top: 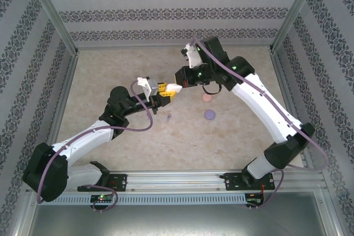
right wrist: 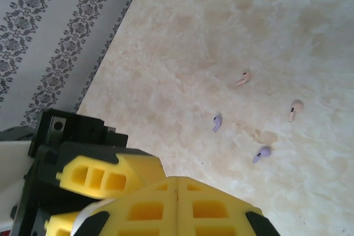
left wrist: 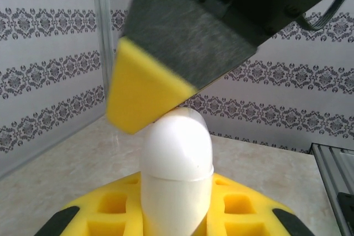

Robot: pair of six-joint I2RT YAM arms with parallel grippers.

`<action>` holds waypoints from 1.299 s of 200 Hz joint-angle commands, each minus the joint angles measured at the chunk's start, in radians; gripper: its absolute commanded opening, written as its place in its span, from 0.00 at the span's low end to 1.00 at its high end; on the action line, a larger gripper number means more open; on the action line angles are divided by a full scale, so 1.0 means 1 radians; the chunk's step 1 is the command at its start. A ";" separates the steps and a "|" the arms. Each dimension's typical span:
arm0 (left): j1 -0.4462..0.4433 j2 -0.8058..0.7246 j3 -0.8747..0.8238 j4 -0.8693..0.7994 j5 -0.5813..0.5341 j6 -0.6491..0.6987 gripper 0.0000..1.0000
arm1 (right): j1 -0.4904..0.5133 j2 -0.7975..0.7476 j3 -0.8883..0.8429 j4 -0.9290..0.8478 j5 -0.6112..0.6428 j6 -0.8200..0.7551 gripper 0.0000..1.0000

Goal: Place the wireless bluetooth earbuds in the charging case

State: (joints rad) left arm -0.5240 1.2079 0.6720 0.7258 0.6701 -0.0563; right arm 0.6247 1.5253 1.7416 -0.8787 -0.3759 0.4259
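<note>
Both arms bend inward and meet at mid-frame. The left gripper (top: 165, 90) clamps a white case (top: 173, 88). The right gripper (top: 180, 83), fingers pressed together, touches its top from the upper right.

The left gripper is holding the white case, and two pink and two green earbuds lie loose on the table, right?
Not green: the right wrist view shows two pink earbuds and two purple earbuds loose on the table. The left gripper does hold the white case.
</note>
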 commanded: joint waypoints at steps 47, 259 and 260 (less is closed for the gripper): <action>0.014 0.016 0.019 0.035 -0.097 -0.028 0.00 | -0.092 -0.249 -0.247 0.162 0.296 0.158 0.08; 0.026 1.158 1.123 -0.856 -0.181 -0.722 0.15 | -0.158 -0.374 -0.718 0.325 0.458 0.234 0.48; 0.027 1.161 1.126 -0.860 -0.181 -0.722 0.15 | -0.158 -0.373 -0.718 0.325 0.457 0.234 0.48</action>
State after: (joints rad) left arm -0.5152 2.3169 1.7073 -0.0017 0.4702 -0.7101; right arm 0.4728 1.1439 1.0435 -0.5777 0.0872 0.6563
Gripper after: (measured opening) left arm 0.203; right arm 0.477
